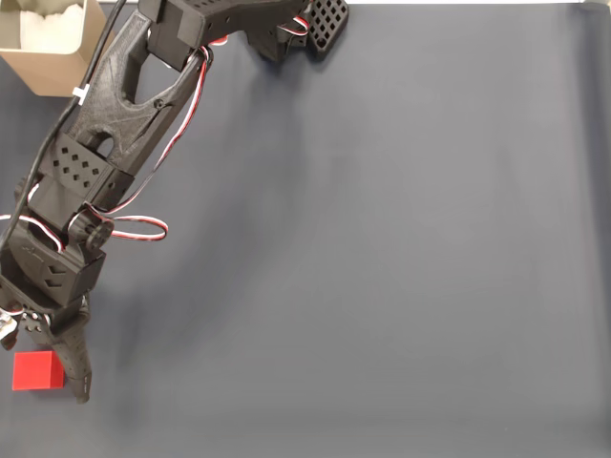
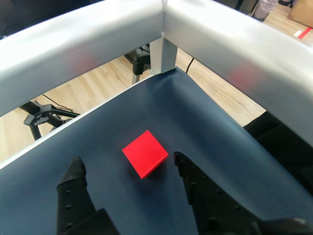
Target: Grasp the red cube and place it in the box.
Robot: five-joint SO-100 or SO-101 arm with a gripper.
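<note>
Wrist view: unmarked red cube (image 2: 145, 153) between spread jaws

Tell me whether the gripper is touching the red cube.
Apart. The wrist view shows dark mat between the red cube and both fingers of the open gripper.

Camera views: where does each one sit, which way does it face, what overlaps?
Fixed view: mounted above, looking straight down on the dark mat; shows part of the arm and the gripper, plus the box at top left.
Wrist view: rides on the gripper, facing forward and down past both open fingers toward the mat's corner and the metal rail.
Shared: the red cube and the gripper.
</note>
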